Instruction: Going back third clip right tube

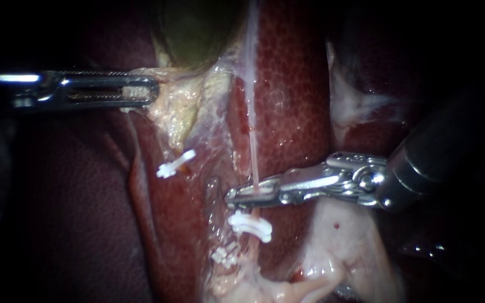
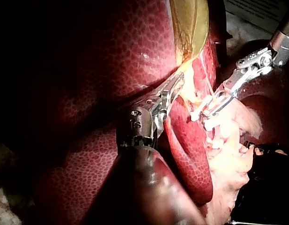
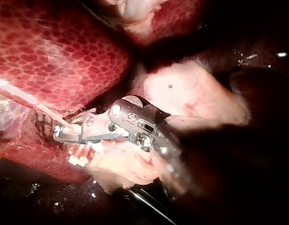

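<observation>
A thin pale right tube runs down from the gallbladder over the red liver. My right instrument reaches in from the right, and its slim jaws stand slightly open with the tube lying between them. Just below the jaws a white clip sits across this tube, and another white clip lies lower. A further clip sits on the left tube. My left instrument is shut on the yellowish gallbladder edge, holding it out to the left. The left wrist view shows both instruments.
Pale fatty tissue lies under the right instrument's shaft, and more whitish tissue sits above it. Dark liver fills the left side. The right wrist view shows its jaws against the tube, beside pale tissue.
</observation>
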Controlling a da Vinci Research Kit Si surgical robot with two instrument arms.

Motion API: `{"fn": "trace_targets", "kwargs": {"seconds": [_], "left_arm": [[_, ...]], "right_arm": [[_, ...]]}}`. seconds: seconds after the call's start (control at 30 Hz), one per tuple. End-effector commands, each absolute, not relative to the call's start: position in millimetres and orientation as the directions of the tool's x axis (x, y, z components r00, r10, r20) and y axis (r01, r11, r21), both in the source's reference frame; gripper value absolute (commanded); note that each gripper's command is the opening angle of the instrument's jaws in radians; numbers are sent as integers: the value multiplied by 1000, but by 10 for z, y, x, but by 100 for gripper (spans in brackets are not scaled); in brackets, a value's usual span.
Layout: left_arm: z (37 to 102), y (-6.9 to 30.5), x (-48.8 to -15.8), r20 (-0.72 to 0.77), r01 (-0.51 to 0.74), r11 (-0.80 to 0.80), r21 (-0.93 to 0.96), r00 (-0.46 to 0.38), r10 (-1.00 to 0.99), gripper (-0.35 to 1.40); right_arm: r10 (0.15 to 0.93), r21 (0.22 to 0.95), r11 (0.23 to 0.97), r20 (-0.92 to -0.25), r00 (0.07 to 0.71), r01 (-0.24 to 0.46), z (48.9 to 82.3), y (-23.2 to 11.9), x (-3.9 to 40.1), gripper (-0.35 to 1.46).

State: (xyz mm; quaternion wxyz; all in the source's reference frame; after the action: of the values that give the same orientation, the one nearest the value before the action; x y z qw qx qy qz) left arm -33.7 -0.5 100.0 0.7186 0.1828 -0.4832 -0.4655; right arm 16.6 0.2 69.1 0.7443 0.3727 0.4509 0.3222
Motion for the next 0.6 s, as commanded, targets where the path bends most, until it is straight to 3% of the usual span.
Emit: {"fn": "trace_targets", "kwargs": {"seconds": [0.03,0.13,0.2,0.23,0.33,0.37,0.6], "left_arm": [[1000,-5,-337,525,492,500,712,100,-846,-15],[1001,-5,-337,525,492,500,712,100,-846,-15],[1001,-5,-337,525,492,500,712,100,-846,-15],[1001,-5,-337,525,492,500,712,100,-846,-15],[1001,-5,-337,525,492,500,712,100,-845,-15],[1001,-5,-337,525,492,500,712,100,-845,-15],[1001,-5,-337,525,492,500,713,100,-845,-15]], "right_arm": [[816,845,514,-431,385,-144,692,1,167,-35],[816,845,514,-431,385,-144,692,1,167,-35],[804,829,543,-469,365,-131,692,1,166,-35],[807,831,542,-472,355,-128,691,1,167,-28],[801,821,560,-503,324,-109,690,4,173,42],[790,810,578,-524,320,-100,690,4,176,53],[752,780,623,-576,319,-59,695,-12,185,60]]}}
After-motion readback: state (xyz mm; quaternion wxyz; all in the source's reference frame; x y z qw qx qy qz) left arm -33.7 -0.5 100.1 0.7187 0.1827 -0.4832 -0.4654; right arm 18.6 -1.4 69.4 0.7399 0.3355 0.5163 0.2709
